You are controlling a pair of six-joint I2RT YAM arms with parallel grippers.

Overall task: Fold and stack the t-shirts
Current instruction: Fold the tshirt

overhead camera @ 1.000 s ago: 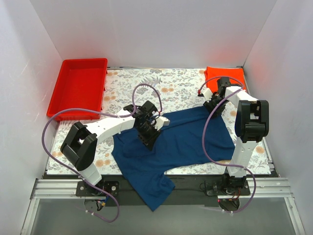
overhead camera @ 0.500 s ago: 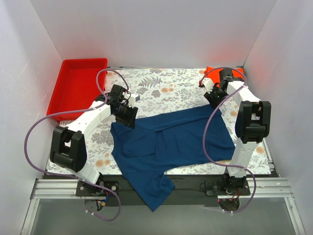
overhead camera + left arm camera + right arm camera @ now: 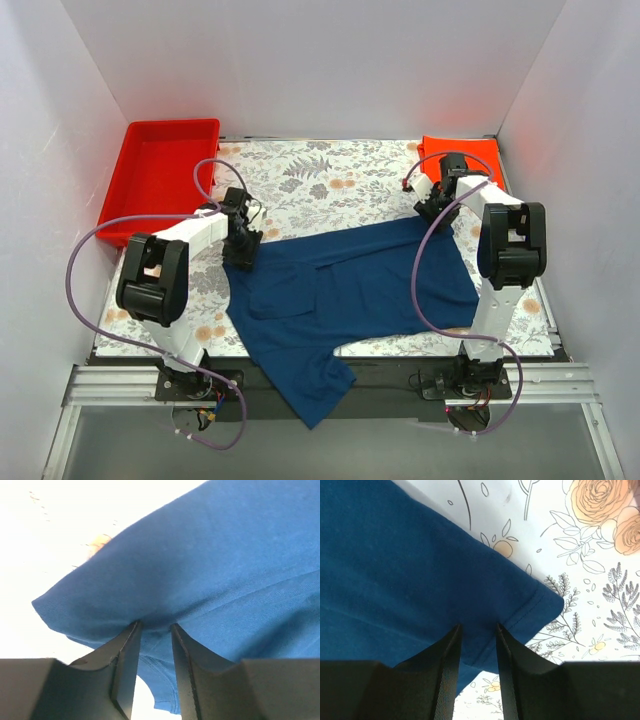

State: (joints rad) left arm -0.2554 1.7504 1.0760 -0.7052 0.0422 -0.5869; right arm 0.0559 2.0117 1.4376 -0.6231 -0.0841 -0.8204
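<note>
You are looking steeply down on the whole table [image 3: 350, 170] from above, while each wrist camera is staring close-up at a corner of the navy shirt [image 3: 350, 290], shared by all three.

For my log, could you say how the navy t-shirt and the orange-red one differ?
The navy t-shirt lies spread open mid-table; the orange-red t-shirt sits folded in the far right corner. The left gripper and right gripper are each still open at the navy one; neither holds the orange-red one. Both are cloth.

No legible text, label, brand, number or sign anywhere in these views.
</note>
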